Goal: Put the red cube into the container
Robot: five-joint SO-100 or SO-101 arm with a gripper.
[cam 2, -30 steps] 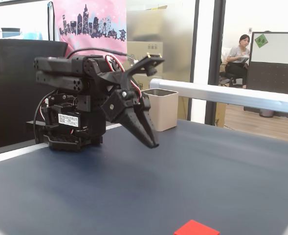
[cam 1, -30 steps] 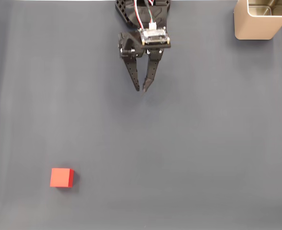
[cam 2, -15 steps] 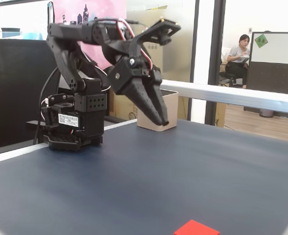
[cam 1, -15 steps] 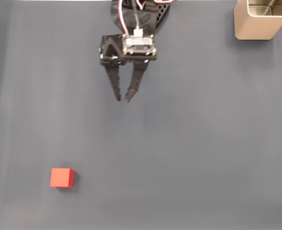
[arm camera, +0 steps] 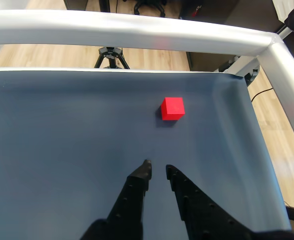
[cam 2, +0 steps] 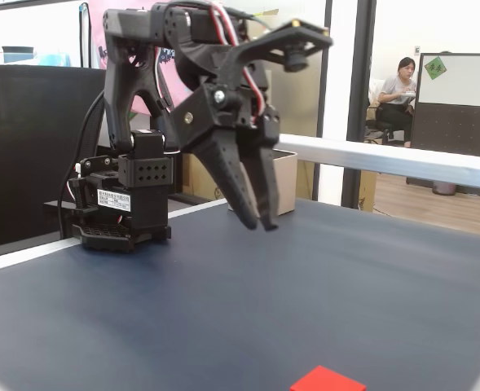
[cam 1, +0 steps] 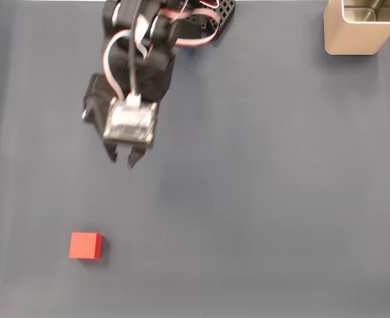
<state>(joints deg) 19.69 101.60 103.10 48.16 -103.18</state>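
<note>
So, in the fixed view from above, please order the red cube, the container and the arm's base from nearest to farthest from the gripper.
From the gripper:
1. The red cube, below and slightly left.
2. The arm's base, at the top edge, up and right.
3. The container, in the top right corner.

The arm reaches out above the surface, its gripper (arm camera: 156, 168) pointing downward, fingertips seemingly slightly apart with a narrow gap.

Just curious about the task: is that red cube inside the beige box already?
Out. The red cube sits on the mat, far from the container.
</note>
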